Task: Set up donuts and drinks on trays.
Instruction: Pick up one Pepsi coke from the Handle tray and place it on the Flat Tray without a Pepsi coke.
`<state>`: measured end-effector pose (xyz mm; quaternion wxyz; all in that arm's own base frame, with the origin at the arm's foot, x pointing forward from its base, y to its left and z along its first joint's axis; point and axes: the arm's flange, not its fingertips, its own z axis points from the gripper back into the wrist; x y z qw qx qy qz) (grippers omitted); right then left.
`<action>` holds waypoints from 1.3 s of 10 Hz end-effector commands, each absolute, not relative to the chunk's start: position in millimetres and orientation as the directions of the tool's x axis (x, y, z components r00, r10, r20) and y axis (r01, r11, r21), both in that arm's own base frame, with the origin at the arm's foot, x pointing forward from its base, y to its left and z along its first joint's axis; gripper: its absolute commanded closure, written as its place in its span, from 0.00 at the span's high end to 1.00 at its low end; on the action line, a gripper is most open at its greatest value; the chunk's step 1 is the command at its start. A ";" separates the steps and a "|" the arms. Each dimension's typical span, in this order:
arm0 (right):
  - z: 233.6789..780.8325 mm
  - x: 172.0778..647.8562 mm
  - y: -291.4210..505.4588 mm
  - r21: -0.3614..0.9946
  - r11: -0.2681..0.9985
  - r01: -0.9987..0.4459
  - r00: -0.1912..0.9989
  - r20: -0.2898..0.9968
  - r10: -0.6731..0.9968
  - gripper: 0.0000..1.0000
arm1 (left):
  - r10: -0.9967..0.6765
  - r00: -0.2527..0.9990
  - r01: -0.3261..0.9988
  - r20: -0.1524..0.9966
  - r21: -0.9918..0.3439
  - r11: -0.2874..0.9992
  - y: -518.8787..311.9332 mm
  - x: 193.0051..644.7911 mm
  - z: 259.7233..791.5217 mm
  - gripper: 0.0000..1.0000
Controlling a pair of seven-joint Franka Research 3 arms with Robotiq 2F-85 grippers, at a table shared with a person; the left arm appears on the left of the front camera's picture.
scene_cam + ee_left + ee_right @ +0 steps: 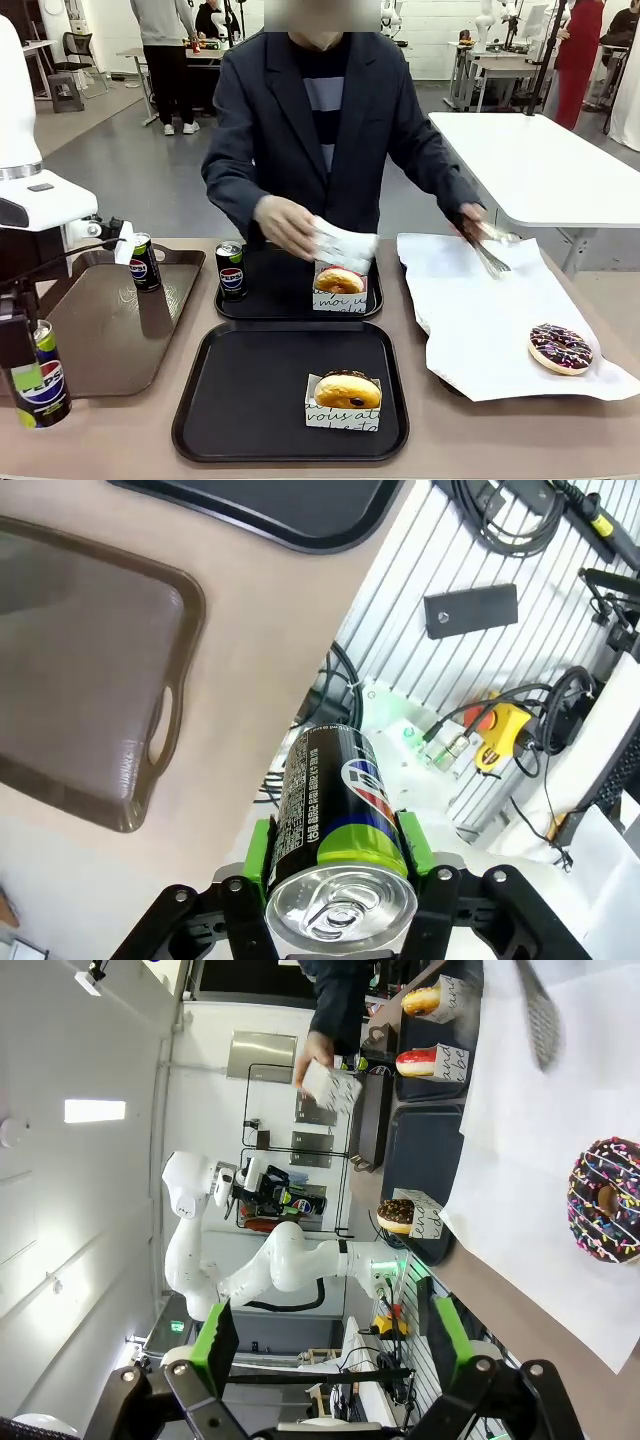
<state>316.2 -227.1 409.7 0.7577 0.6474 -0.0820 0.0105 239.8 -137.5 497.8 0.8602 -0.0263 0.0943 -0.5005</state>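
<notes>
The left gripper (338, 865) is pinching a Pepsi can (335, 810) between its green pads (261, 848), with the silver top facing the wrist camera. In the front view the held can is hanging over the near left corner of the brown tray (100, 340), close to the table's near edge. It is not touching the table. The right gripper (325, 1345) is standing spread wide, gripping nothing.

A second can (144, 262) is standing by the brown tray's far rim. The near black tray (230, 400) is carrying the near donut (347, 392), sleeved, at its right front, and its left half is empty. The far black tray (270, 300) is carrying a third can (230, 270) at its left rim and the far donut (340, 280) at its front rim.

The person's hand (285, 225) is holding a paper sleeve (345, 245) above that donut. The other hand (470, 215) is holding tongs (490, 255) over the white sheet (470, 320), where a sprinkled donut (560, 347) is lying near the right edge.
</notes>
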 end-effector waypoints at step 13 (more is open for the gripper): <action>411.2 316.2 -227.1 0.979 0.157 -0.132 0.985 0.148 -0.090 1.00 | -0.819 0.564 0.812 -0.105 -0.110 0.574 -179.4 311.6 504.4 0.59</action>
